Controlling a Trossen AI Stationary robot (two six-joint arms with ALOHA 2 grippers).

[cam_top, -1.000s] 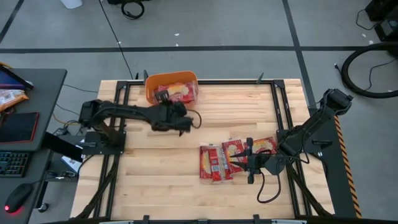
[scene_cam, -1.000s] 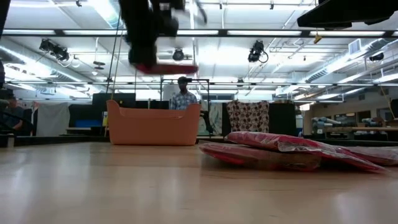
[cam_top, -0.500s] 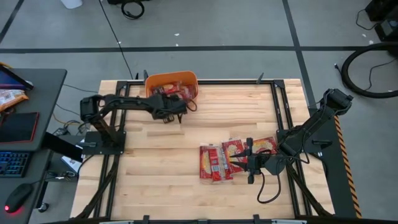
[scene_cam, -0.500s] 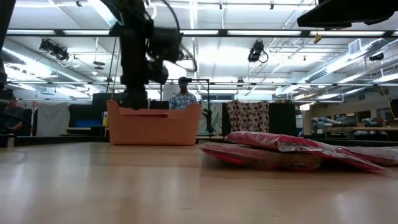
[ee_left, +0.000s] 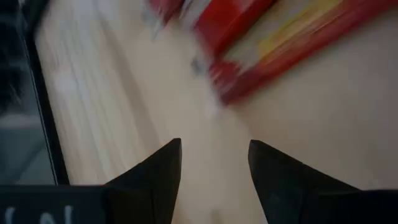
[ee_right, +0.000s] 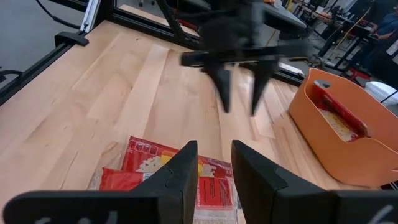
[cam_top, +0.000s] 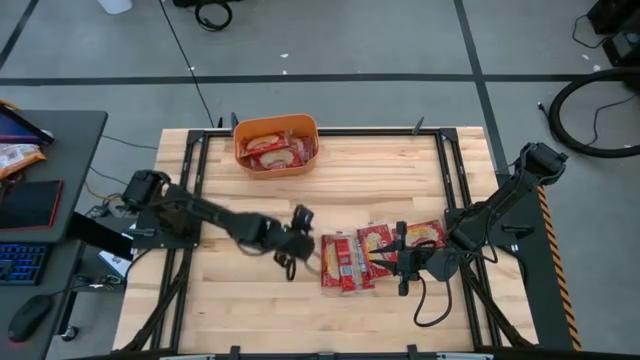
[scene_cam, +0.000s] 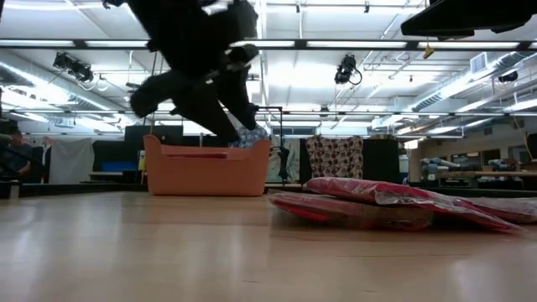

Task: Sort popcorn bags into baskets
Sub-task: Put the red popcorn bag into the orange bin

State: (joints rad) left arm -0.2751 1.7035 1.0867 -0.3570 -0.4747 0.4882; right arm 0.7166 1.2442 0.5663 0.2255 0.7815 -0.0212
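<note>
The orange basket (cam_top: 240, 150) stands at the table's far edge with red popcorn bags (cam_top: 272, 150) lying in it; it also shows in the low view (scene_cam: 207, 172) and the right wrist view (ee_right: 348, 134). More red popcorn bags (cam_top: 345, 262) lie overlapping flat on the table right of centre and show in the low view (scene_cam: 377, 205). My left gripper (cam_top: 300, 232) is open and empty above the table, just left of this pile (ee_left: 261, 43). My right gripper (cam_top: 398, 258) is open and empty above the pile's right part (ee_right: 165, 171).
Black frame rails (cam_top: 190, 200) run along the table's left and right sides. Bare wood lies between the basket and the pile and along the near edge. A desk with a keyboard (cam_top: 25, 260) stands left of the table. A person (scene_cam: 247, 134) shows in the room behind the basket.
My left gripper carried a red popcorn bag toward the table's far edge and over the basket, let it go there, then swung back toward the near right and came down beside the pile on the table. The bag now lies in the basket.
</note>
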